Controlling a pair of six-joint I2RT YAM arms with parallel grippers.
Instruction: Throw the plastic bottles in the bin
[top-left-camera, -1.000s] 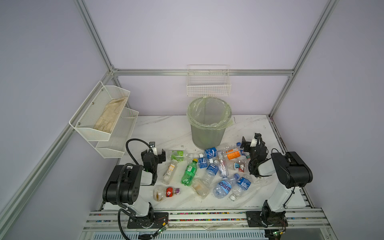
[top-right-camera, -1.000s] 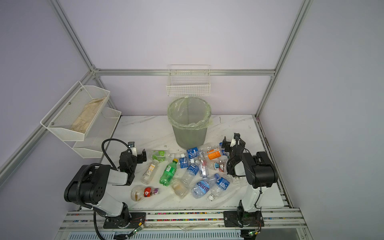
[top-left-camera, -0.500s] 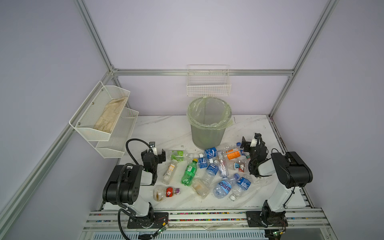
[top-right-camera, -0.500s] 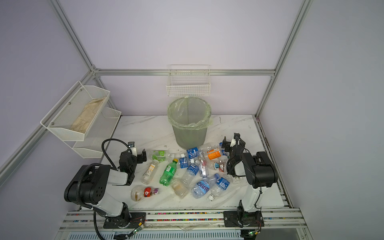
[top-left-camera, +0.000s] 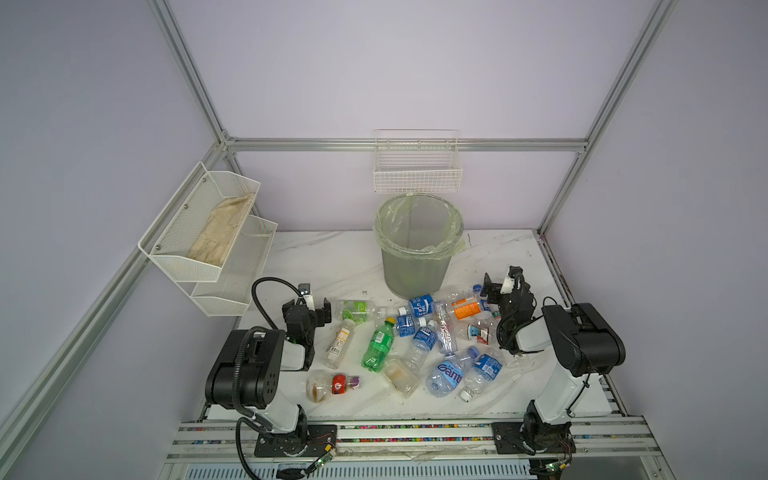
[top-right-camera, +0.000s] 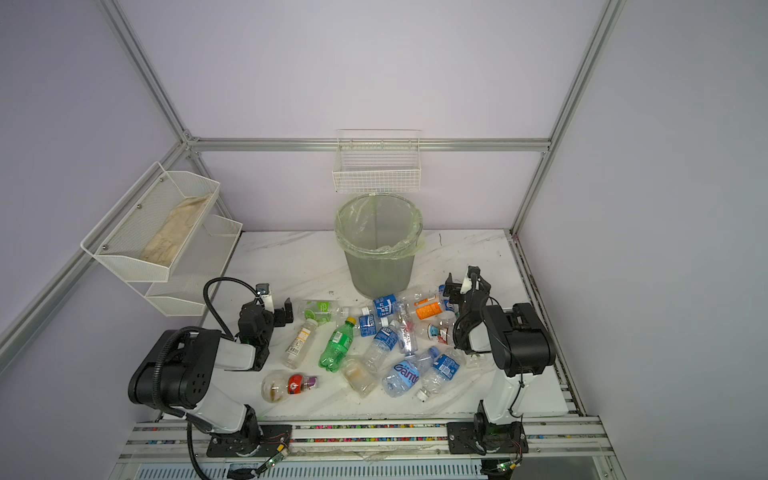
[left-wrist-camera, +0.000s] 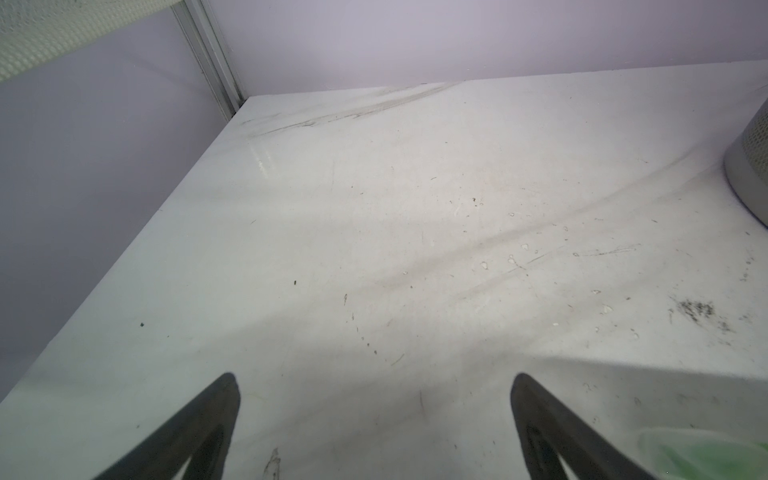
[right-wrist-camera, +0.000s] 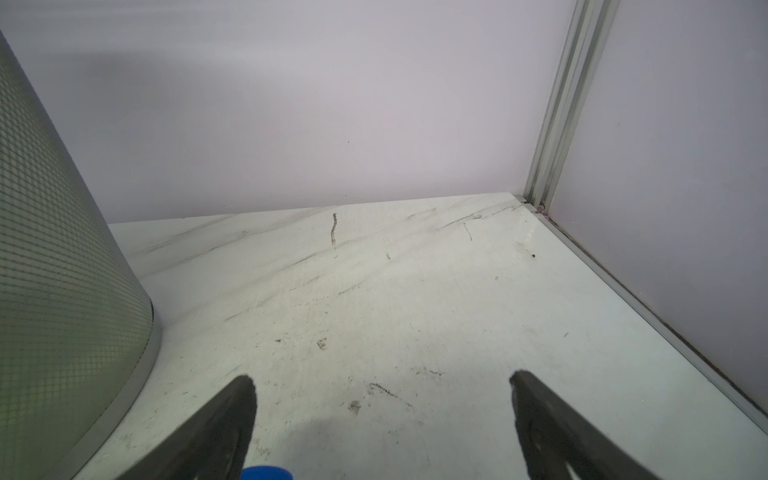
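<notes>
The grey mesh bin, lined with a pale green bag, stands at the back middle of the white table. In front of it lie several plastic bottles, among them a green soda bottle and an orange-labelled one. My left gripper sits low at the pile's left edge, open over bare table. At the pile's right edge my right gripper is open too, with a blue bottle cap just below it. The bin's wall rises beside it.
A white two-tier mesh shelf holding a cloth hangs on the left wall. A white wire basket hangs on the back wall above the bin. A metal rail runs along the table's right edge. A green-labelled bottle lies by the left gripper.
</notes>
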